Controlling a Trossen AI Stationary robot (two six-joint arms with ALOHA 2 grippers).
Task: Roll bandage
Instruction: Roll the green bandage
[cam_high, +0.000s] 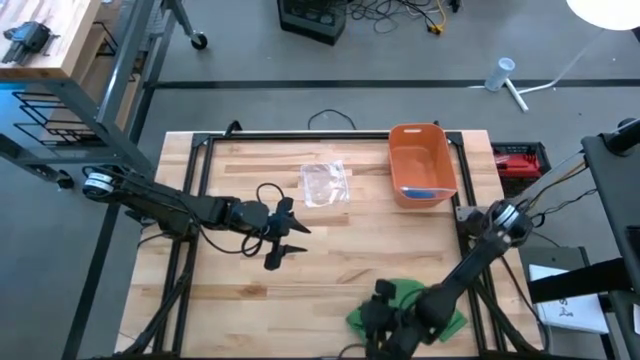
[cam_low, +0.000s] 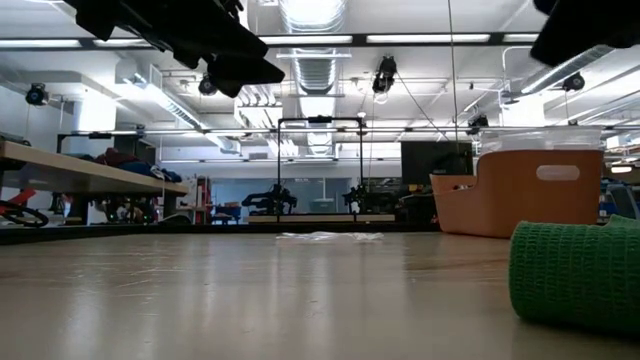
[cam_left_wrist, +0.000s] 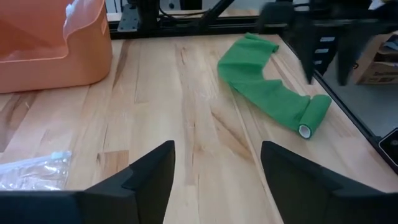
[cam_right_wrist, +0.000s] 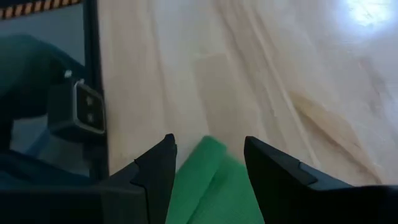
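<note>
The green bandage (cam_high: 452, 322) lies flat on the wood at the table's near right. It is mostly unrolled, with a small rolled end (cam_left_wrist: 314, 115) resting on its side. My right gripper (cam_high: 374, 306) hovers open over it. In the right wrist view the green strip (cam_right_wrist: 214, 186) shows between and below the fingers (cam_right_wrist: 155, 174), and no touch can be seen. My left gripper (cam_high: 285, 236) stands open above the table's middle left, holding nothing, and points toward the bandage (cam_left_wrist: 264, 87). The low view shows the bandage's roll (cam_low: 580, 270) close by on the right.
An orange bin (cam_high: 422, 165) stands at the far right. A clear plastic bag (cam_high: 325, 183) lies far of centre. The black table frame (cam_right_wrist: 93, 93) runs right beside the bandage at the near edge. Bare wood (cam_high: 380, 240) lies between the two grippers.
</note>
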